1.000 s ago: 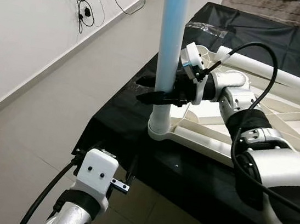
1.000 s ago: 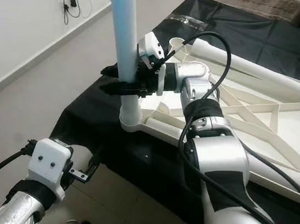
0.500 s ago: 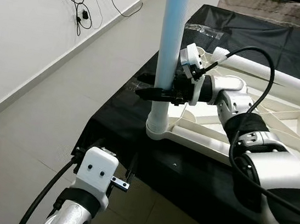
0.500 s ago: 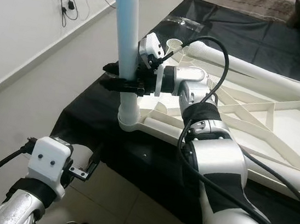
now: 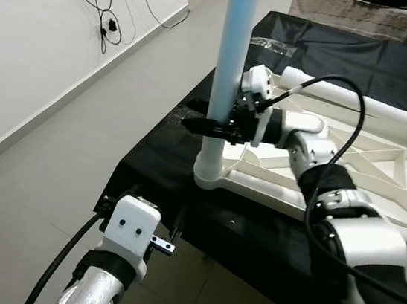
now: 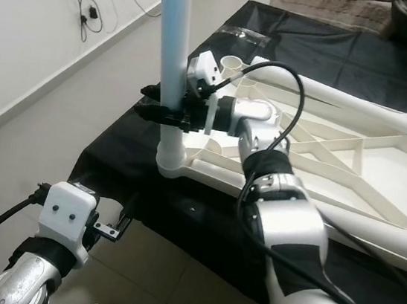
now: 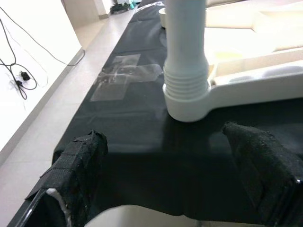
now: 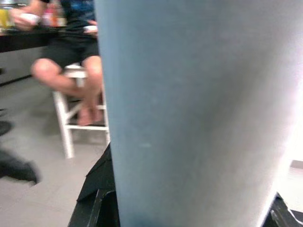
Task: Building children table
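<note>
A pale blue table leg (image 5: 232, 51) stands upright, its white threaded foot seated in the corner socket (image 5: 210, 177) of the white table frame (image 6: 314, 163). The frame lies upside down on a black cloth (image 5: 158, 153). My right gripper (image 5: 197, 116) is shut on the leg just above the socket, with one black finger on each side; in the right wrist view the leg (image 8: 189, 113) looms very close. My left gripper (image 7: 163, 135) hangs low at the table's front edge, open and holding nothing, pointing at the socket (image 7: 187, 101).
A second long white leg (image 6: 331, 97) lies across the frame at the back. A clear plastic bag (image 5: 274, 45) lies on the cloth beyond. Cables (image 5: 108, 23) hang on the left wall. A person sits on a white stool (image 8: 71, 118) off to the left. Tiled floor lies to the left.
The head camera has shifted a little, so the whole scene sits slightly differently. My right gripper stays clamped on the upright leg at the same height. The left arm has not moved.
</note>
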Tool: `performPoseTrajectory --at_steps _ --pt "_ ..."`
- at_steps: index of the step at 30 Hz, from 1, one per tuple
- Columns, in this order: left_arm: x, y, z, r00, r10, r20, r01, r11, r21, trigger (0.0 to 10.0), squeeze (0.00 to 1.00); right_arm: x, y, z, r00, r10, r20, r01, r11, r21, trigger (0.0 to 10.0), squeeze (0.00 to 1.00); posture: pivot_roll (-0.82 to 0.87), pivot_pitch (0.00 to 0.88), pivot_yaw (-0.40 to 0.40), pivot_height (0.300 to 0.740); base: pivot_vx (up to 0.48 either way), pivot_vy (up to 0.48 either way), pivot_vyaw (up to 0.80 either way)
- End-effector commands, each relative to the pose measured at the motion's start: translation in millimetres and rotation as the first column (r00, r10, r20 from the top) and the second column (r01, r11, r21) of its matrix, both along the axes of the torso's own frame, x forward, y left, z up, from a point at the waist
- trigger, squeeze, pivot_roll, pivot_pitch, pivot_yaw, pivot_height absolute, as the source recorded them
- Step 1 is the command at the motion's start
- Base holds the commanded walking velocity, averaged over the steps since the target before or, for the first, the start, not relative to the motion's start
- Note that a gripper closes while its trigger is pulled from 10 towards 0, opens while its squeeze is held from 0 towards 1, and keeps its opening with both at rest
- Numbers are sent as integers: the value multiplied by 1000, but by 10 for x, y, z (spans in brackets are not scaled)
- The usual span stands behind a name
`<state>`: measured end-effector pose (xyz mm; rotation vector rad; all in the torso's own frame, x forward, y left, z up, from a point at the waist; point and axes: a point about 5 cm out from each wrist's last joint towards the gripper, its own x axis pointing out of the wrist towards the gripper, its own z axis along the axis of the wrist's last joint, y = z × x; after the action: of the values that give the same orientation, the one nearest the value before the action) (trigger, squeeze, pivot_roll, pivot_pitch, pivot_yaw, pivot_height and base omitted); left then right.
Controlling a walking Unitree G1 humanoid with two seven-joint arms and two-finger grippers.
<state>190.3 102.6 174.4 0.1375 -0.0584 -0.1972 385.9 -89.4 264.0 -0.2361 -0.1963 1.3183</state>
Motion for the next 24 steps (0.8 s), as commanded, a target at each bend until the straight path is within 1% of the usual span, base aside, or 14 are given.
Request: performPoseTrajectory --at_steps 1,5,6,7,8,9,10,11,13,14,16,21,23,24 --pt "-2 18 -32 1000 1 -8 -1 1000 20 10000 0 -6 -24 -351 995 -79 -67 75 996 -50 10000 0 93 207 27 740 0 0 0" --pt "7 23 -31 1000 1 -6 -1 1000 21 10000 0 -9 9 -358 994 -98 -55 96 995 -34 10000 0 88 205 28 740 0 0 0" --pt "13 29 -31 1000 1 -5 -1 1000 22 10000 0 4 25 -359 989 -132 -60 131 991 -23 10000 0 89 206 30 740 0 0 0" --pt "13 29 -31 1000 1 -5 -1 1000 22 10000 0 4 25 -359 989 -132 -60 131 991 -23 10000 0 89 206 30 740 0 0 0" --pt "23 37 -29 1000 2 -2 -2 1000 24 10000 0 33 36 -376 978 -195 -67 194 980 -35 10000 0 84 205 29 740 0 0 0" --pt "23 37 -29 1000 2 -2 -2 1000 24 10000 0 33 36 -376 978 -195 -67 194 980 -35 10000 0 84 205 29 740 0 0 0" --pt "35 46 -28 1000 3 0 -3 1000 26 10000 0 73 41 -386 957 -281 -67 278 959 -47 10000 0 81 207 28 740 0 0 0" --pt "35 46 -28 1000 3 0 -3 1000 26 10000 0 73 41 -386 957 -281 -67 278 959 -47 10000 0 81 207 28 740 0 0 0" --pt "54 55 -25 1000 5 6 -6 1000 29 10000 0 136 45 -412 903 -422 -74 418 906 -72 10000 0 79 205 27 740 0 0 0" --pt "60 58 -25 1000 7 8 -7 1000 30 10000 0 153 47 -418 883 -464 -75 459 885 -76 10000 0 79 205 27 740 0 0 0" --pt "69 61 -24 1000 8 12 -9 1000 30 10000 0 159 72 -428 865 -499 -58 494 865 -84 10000 0 78 204 25 740 0 0 0" --pt "77 65 -23 1000 10 13 -10 1000 30 10000 0 148 112 -433 866 -498 -47 493 866 -84 10000 0 76 204 25 740 0 0 0" --pt "84 70 -24 1000 12 17 -12 999 33 10000 0 162 154 -468 836 -543 -84 535 839 -95 10000 0 75 204 22 740 0 0 0" --pt "89 73 -24 1000 13 18 -14 999 34 10000 0 177 156 -481 812 -577 -86 569 816 -104 10000 0 75 204 18 740 0 0 0"
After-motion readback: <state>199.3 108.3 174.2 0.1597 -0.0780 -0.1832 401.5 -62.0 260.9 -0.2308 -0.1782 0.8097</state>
